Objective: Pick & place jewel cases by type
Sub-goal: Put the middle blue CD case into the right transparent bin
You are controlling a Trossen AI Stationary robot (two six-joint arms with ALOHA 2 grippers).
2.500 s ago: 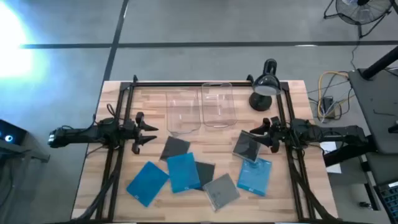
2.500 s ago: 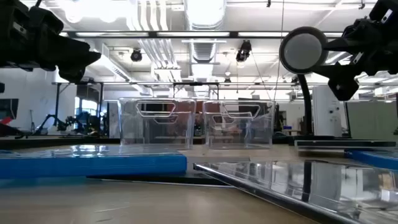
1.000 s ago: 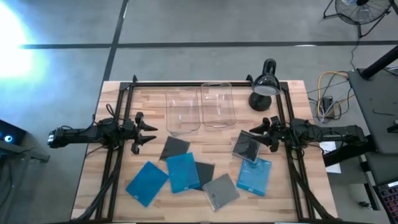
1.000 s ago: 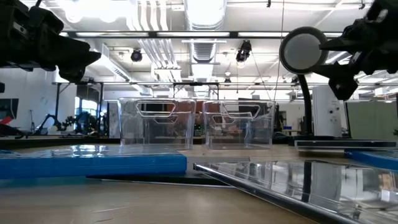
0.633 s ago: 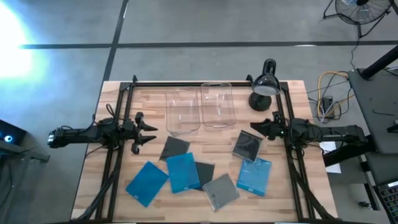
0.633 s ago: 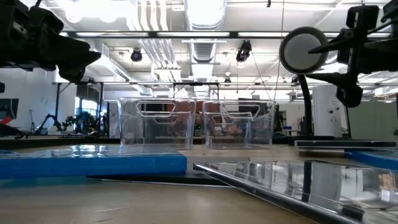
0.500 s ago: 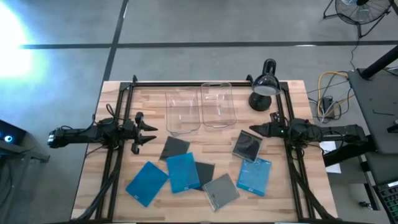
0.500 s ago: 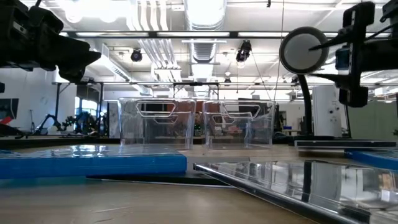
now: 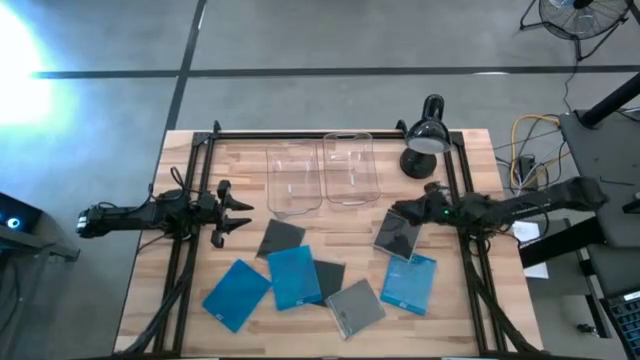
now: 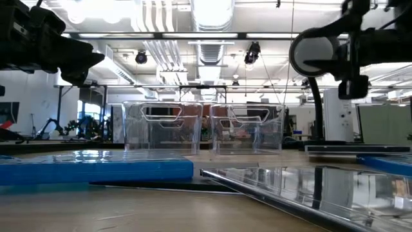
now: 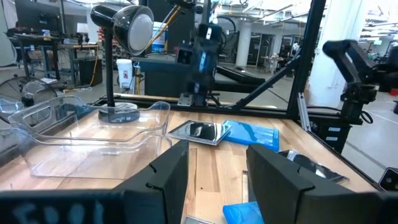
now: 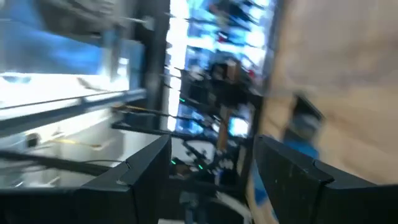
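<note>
Blue and grey jewel cases (image 9: 295, 277) unlabelled | left gripper (image 9: 232, 211) jaws part open | right gripper (image 9: 405, 211) jaws part open

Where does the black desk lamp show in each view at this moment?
High view: the black desk lamp stands just right of the two clear bins.
Low view: the lamp's round head is upper right, above and right of the bins.
Left wrist view: the lamp is upper left, behind a bin.
Right wrist view: too blurred to tell.
Shared landmark: the clear bins.
</note>
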